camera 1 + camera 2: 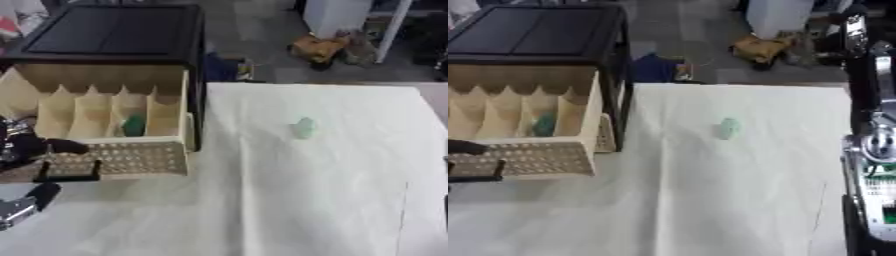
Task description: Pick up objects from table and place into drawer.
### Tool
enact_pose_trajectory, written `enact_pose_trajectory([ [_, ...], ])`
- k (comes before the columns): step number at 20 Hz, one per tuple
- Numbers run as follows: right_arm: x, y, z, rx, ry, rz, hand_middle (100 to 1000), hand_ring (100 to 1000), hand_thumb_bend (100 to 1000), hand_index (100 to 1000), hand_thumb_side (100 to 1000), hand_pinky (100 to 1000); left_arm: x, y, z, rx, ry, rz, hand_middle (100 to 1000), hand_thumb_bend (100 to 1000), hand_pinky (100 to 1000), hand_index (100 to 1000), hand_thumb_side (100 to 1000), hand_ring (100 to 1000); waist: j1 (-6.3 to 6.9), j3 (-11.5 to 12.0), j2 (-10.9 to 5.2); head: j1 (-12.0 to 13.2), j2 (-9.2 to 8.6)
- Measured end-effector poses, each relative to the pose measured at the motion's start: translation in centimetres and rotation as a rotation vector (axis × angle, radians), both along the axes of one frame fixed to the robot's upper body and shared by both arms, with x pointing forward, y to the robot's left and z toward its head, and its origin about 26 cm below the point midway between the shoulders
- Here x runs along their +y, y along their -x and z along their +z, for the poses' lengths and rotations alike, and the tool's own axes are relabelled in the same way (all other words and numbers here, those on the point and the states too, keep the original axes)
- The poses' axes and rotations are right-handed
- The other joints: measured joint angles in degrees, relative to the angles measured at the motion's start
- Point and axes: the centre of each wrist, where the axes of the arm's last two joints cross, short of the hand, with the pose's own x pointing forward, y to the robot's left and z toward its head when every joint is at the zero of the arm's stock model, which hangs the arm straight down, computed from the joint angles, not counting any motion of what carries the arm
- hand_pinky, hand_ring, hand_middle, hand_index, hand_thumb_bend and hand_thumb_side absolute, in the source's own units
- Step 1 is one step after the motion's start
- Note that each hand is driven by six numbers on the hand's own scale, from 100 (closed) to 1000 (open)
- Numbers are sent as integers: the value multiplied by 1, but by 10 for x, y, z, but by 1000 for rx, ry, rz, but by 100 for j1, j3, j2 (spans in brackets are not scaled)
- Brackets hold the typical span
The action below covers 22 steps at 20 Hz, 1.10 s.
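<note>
Bench (332,200) under pale cloth, with one small pale-green lump (303,127) lying alone near its middle, well apart from the open drawer (140,160) at left. A darker green item (133,125) already sits in one drawer compartment. The lump looks light and perhaps soft; pinching it across its sides seems best. Left hand (22,207) shows low left, right arm (872,150) at the right edge; neither's fingers can be told.

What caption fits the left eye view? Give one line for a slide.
Open drawer already holds one green object; a second pale green object waits on the table.
</note>
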Motion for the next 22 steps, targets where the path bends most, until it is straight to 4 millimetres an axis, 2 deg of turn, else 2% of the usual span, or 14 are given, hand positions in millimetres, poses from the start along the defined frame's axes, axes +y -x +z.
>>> enact_pose_trajectory([
  [15, 0, 0, 0, 0, -2, -2, 535, 676, 100, 803, 999, 667, 4, 1, 7, -34, 50, -28, 100, 100, 100, 930, 1000, 100, 0, 0, 0, -11, 0],
  [19, 0, 0, 0, 1, -4, -5, 536, 677, 100, 802, 1000, 667, 3, 2, 23, -90, 89, -80, 100, 100, 100, 928, 1000, 100, 18, 11, -25, -27, 0],
  [22, 0, 0, 0, 1, -6, -7, 537, 677, 100, 802, 1000, 667, 4, 3, 25, -97, 128, -109, 100, 100, 100, 927, 1000, 100, 23, 7, -37, -57, -3],
])
